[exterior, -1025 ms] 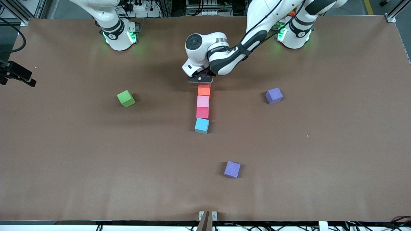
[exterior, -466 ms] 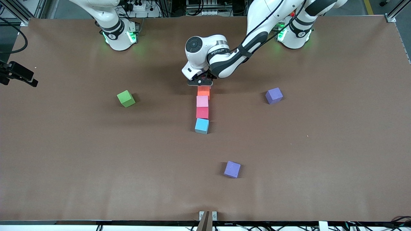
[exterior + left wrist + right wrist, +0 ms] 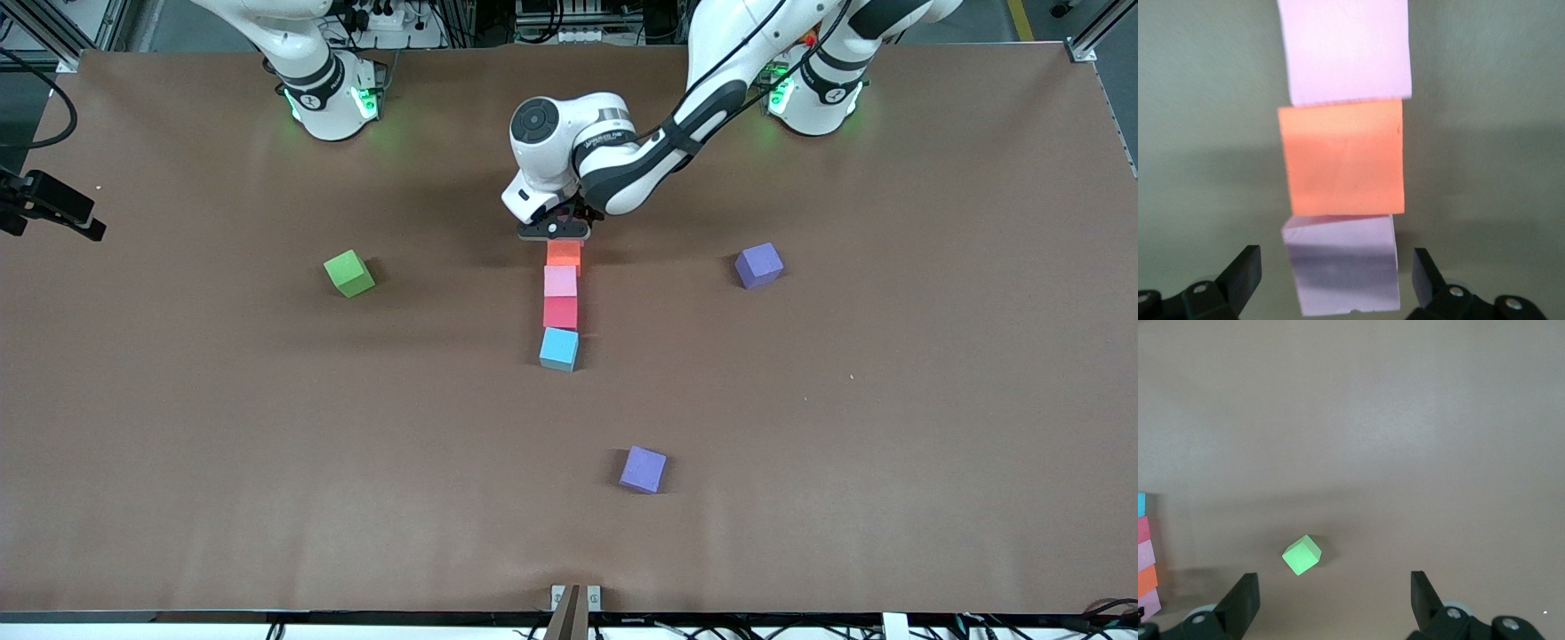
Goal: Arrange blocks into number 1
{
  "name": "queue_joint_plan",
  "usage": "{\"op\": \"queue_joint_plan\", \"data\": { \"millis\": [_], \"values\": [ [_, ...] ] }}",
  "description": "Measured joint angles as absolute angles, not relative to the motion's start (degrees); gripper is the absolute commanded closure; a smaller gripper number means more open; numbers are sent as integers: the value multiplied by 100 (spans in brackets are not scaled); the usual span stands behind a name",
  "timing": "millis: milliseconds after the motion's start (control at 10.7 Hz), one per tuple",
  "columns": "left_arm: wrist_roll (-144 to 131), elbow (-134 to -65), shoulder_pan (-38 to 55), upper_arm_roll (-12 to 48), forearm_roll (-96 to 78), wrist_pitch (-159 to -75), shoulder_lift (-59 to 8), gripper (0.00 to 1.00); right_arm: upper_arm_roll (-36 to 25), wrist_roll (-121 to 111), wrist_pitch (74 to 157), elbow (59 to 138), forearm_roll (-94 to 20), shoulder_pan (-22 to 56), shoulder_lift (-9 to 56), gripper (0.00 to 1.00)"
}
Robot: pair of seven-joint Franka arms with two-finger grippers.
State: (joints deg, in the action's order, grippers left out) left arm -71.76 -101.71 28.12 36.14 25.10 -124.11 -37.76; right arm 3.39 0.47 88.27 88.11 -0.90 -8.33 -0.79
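1. The blocks lie in one straight row at the middle of the desk (image 3: 178,498), each touching the next: light blue block (image 3: 558,348) nearest the front camera, then red block (image 3: 560,312), a light pink block (image 3: 561,281), and orange block (image 3: 564,252).
2. The second light pink block (image 3: 1341,263) is hidden in the front view under the left arm's wrist; the left wrist view shows it touching the orange block's end of the row, slightly askew.
3. The left gripper (image 3: 1338,283) hangs low over that hidden block, its fingers spread wide on either side with a gap to each face, gripping nothing.
4. The right gripper (image 3: 1335,603) is at the left edge of the front view; its wrist view shows the fingers wide apart and empty, high over the green cube (image 3: 1302,555), with the row cut off at the picture's edge. That arm waits.
5. Two purple cubes lie well apart from the row: one (image 3: 758,265) toward the left arm's end, the other (image 3: 643,469) nearer the front camera.
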Motion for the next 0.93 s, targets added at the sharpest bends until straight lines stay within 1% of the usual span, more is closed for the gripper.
{"op": "queue_joint_plan", "data": {
  "millis": [186,466,652,932],
  "values": [
    [-7189,-10119,2652,3588,2510,-12151,-3310,0,338,47,8827,8813,-90,-833,-79,0],
    [-7029,-10029,1858,3558,2510,-11745,-2783,0,337,47,8827,8822,-94,-833,-79,0],
    [-6679,-9808,1268,3541,2510,-11407,-2697,0,337,47,8828,8826,-96,-833,-79,0],
    [-6213,-9547,363,3514,2518,-11353,-2682,0,337,47,8829,8829,-101,-834,-79,0]
  ]
}}
